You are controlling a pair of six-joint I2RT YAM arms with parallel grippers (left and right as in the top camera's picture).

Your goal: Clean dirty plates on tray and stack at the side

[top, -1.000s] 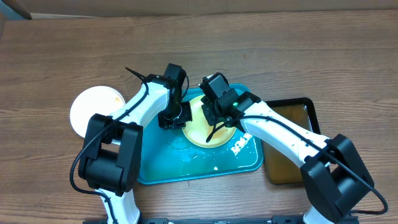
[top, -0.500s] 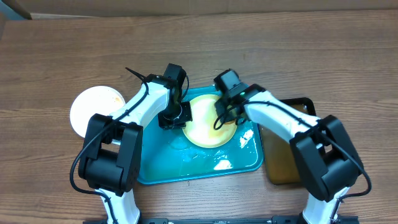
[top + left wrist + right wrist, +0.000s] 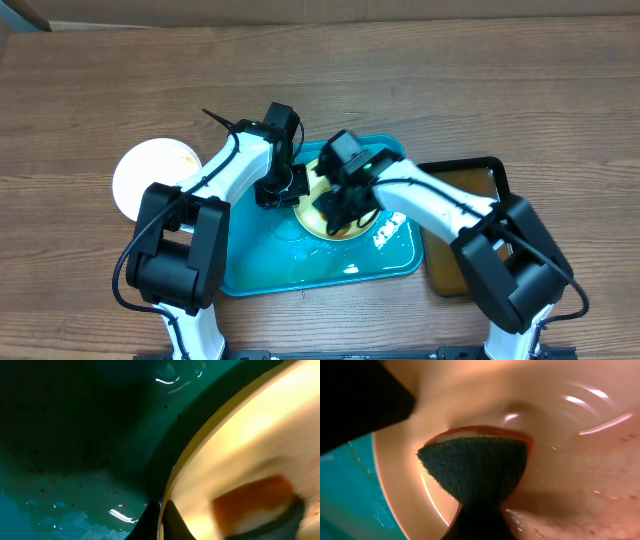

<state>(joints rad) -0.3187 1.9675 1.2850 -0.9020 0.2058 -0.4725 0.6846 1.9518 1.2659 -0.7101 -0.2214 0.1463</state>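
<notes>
The left fingers (image 3: 175, 527) are pinching the left rim of the plate (image 3: 260, 425), which is lying on the wet tray (image 3: 260, 262) in the middle of the tabletop (image 3: 450, 90). The right fingers (image 3: 477, 527) are clamping a sponge (image 3: 475, 470) and pressing its orange side onto the plate's middle, where reddish specks are showing.

The hold on the rim is looking like the weak point. It is a thin edge grip, and water is lying around the plate. A hard sideways scrub is therefore risking twisting the plate out of the pinch or sliding it across the tray. If the sponge is bearing down near the right rim, the plate may be tipping about its held edge and slopping water onto the tabletop.

The two arms are working very close together over one small plate, so a wide stroke to the left is risking a knock between them. The sponge is being gripped by a narrow fold, and drag may be pulling it loose.

A second plate (image 3: 145, 180) is sitting on the tabletop left of the tray. A black tray (image 3: 460, 162) of brown water is standing just to the right, and a plate sliding free that way could be striking its rim.
</notes>
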